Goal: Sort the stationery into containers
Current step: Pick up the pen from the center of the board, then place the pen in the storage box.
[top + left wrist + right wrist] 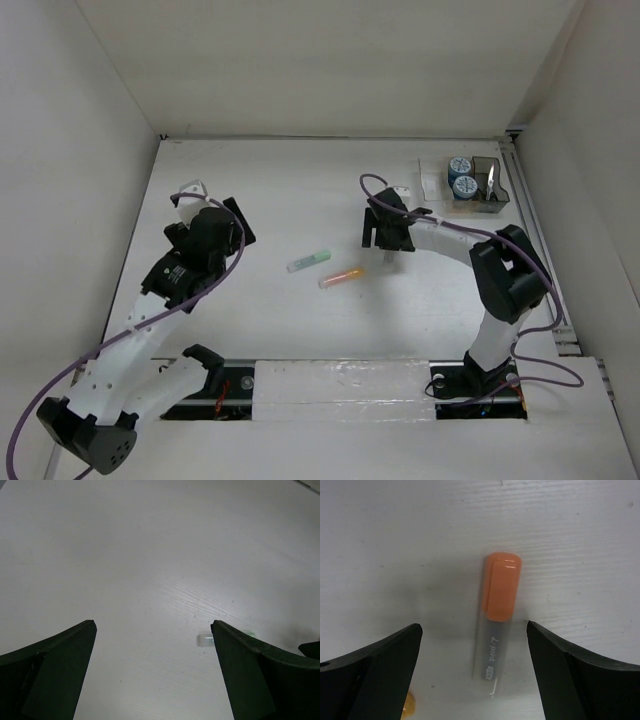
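The clear desk organiser holds two blue-and-white rolls in its middle section and scissors in its dark grey end. Well left of the organiser, a green-ended marker and an orange-ended marker lie on the tabletop. Nearer the organiser, the right end effector is spread apart around an orange-capped marker. The left end effector, farthest from the organiser, is also spread apart.

Pale orange-capped marker, green-capped marker, blue-and-white rolls, white table

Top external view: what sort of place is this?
Probably a lab test cell: a white table boxed in by plain white walls, the left arm and right arm bolted at its near edge, a small clear organiser at the far right.
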